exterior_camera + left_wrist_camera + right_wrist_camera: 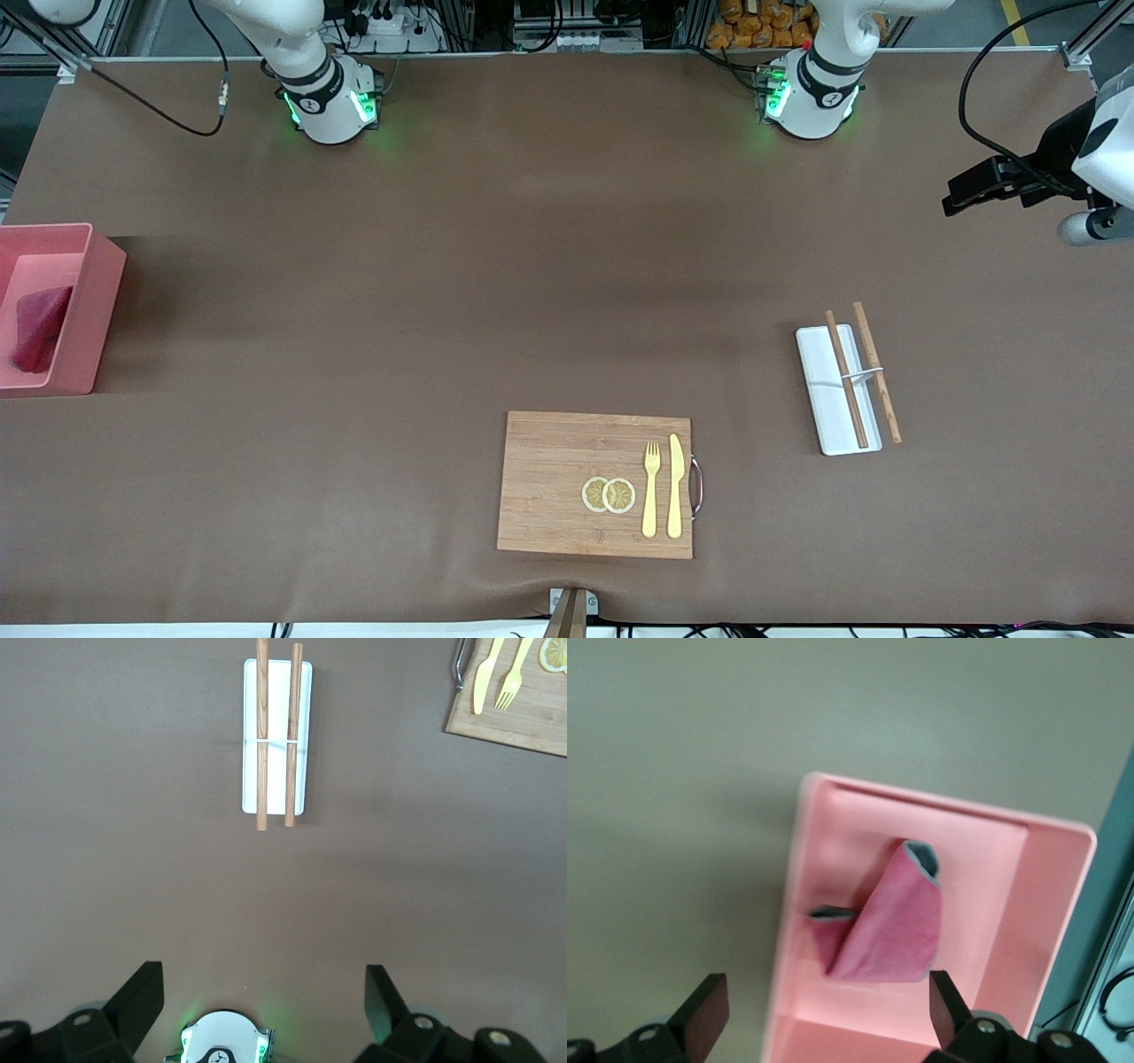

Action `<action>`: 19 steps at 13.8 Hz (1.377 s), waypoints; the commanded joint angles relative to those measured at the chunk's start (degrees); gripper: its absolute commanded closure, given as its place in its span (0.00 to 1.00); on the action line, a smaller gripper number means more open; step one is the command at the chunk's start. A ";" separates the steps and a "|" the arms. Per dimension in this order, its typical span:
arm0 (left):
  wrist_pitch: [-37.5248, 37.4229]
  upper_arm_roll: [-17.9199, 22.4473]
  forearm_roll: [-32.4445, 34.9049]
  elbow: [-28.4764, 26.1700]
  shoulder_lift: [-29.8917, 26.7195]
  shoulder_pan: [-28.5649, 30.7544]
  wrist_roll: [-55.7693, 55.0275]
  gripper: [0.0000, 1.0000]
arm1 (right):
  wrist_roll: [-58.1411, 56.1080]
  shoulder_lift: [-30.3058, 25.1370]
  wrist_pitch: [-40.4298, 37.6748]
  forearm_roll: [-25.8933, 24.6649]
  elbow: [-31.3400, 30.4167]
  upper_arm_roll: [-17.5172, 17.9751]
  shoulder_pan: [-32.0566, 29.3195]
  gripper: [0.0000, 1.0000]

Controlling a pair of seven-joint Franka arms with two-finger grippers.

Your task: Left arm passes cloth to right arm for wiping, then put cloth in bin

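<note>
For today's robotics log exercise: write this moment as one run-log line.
cloth: in bin | right gripper: open, over bin | left gripper: open, waiting at left arm's table end | stage: cloth binned

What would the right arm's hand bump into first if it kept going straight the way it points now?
Probably the cloth lying in the pink bin. The right hand is open and looks straight down at it; how high it hangs above the bin is unclear.

The pink bin (84, 301) runs off the front view's edge, its wall hiding part of the cloth (37, 328). The right gripper (828, 1014) shows only 2 fingertips.
</note>
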 commanded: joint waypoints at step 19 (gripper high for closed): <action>9.19 0.09 4.70 -8.42 -5.43 -0.06 2.56 0.00 | 56.87 -35.37 -1.99 0.52 -29.90 -0.14 36.44 0.00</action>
